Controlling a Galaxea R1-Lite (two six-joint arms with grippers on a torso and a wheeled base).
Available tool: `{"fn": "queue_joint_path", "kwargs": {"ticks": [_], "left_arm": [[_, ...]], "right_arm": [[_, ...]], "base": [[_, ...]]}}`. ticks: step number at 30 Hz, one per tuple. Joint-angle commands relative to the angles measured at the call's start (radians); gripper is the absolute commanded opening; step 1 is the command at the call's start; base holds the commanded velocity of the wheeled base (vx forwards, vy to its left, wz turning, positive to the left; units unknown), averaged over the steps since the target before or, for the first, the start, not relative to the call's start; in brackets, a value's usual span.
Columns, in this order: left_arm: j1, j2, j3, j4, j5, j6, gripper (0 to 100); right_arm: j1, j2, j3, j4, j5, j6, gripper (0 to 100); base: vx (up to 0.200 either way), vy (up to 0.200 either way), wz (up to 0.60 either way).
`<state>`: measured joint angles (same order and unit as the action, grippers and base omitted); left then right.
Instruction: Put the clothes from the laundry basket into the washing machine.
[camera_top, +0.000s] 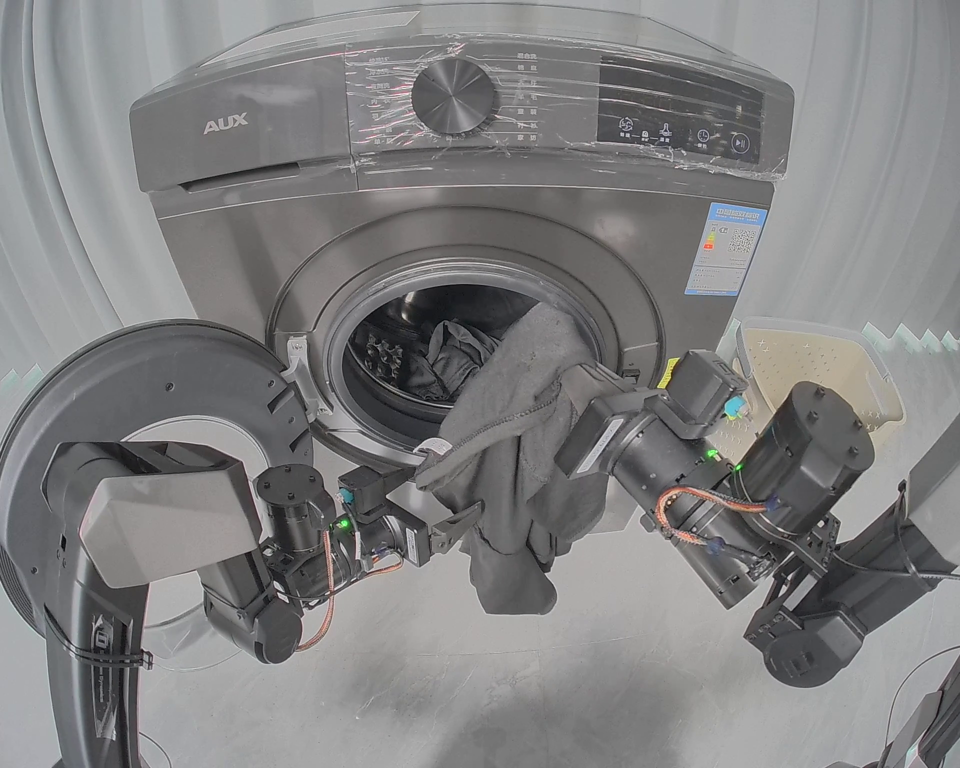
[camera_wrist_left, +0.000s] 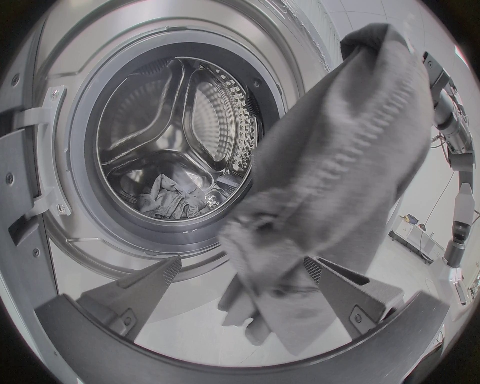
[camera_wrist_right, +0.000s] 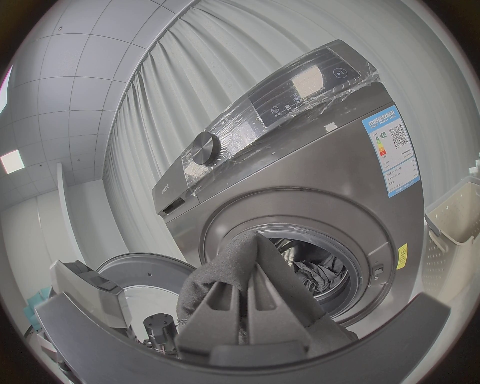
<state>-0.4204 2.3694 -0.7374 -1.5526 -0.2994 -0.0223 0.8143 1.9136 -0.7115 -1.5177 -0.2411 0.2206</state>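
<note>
Head view: the grey cloth (camera_top: 520, 430) hangs in front of the washing machine (camera_top: 300, 250) mouth, clenched in the right tool (camera_wrist_right: 249, 280), the left tool (camera_top: 458, 523) sits released below, so next it likely needs pushing inside

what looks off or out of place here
The grey garment hangs in front of the opening of the washing machine, wholly outside the drum, dangling toward the floor. The right end effector is shut on it.

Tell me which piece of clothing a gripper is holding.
The grey garment hanging down, clamped in the right gripper; the dark crumpled clothes lie loose inside the drum.
</note>
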Motion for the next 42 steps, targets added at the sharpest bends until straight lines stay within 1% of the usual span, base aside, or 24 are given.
{"fn": "queue_joint_path", "kwargs": {"ticks": [1,7,13,16,17,20,21,22,29,35,39,40,42], "left_arm": [[0.006,0.018,-0.013,-0.001,0.000,-0.002,100],[0.002,0.018,-0.016,-0.001,-0.006,-0.002,100],[-0.006,0.018,-0.005,-0.001,-0.032,-0.001,100],[-0.006,0.018,-0.014,-0.001,-0.061,-0.001,100],[-0.006,0.018,-0.014,-0.001,-0.061,0.001,100],[-0.004,0.018,-0.016,-0.001,-0.103,0.001,100],[-0.003,0.019,-0.016,-0.001,-0.109,0.002,100],[0.000,0.022,-0.017,-0.001,-0.113,0.004,0],[0.000,0.024,-0.059,-0.001,-0.113,0.002,0],[-0.006,0.001,-0.042,-0.003,-0.112,0.002,0],[-0.003,-0.079,0.013,-0.003,-0.110,-0.001,0],[-0.001,-0.130,0.056,-0.003,-0.112,-0.002,0],[0.002,-0.199,0.124,-0.003,-0.113,0.004,0]], "right_arm": [[0.005,-0.039,0.038,-0.007,0.003,0.000,0],[0.023,-0.041,0.067,-0.024,0.002,0.000,0],[0.033,-0.031,0.072,-0.024,0.000,0.000,0],[0.037,-0.030,0.070,-0.024,0.000,0.000,0],[0.037,-0.030,0.070,-0.024,0.000,0.000,0],[0.036,-0.028,0.072,-0.024,0.002,0.000,0],[0.036,-0.025,0.072,-0.024,0.002,0.000,0],[0.034,-0.019,0.072,-0.024,0.002,0.000,0],[0.028,-0.010,0.072,-0.024,0.003,0.000,0],[0.017,-0.010,0.075,-0.024,0.003,0.002,0],[-0.014,0.004,0.090,-0.024,0.008,0.002,0],[-0.035,0.018,0.106,-0.024,0.009,0.002,0],[-0.055,0.035,0.130,-0.024,0.013,0.006,0]], "base": [[0.000,0.000,0.00],[0.000,0.000,0.00],[0.000,0.000,0.00],[0.000,0.000,0.00],[0.000,0.000,0.00],[0.000,0.000,0.00],[0.000,0.000,0.00],[0.000,0.000,0.00],[0.000,0.000,0.00],[0.000,0.000,0.00],[0.000,0.000,0.00],[0.000,0.000,0.00],[0.000,0.000,0.00]]}}
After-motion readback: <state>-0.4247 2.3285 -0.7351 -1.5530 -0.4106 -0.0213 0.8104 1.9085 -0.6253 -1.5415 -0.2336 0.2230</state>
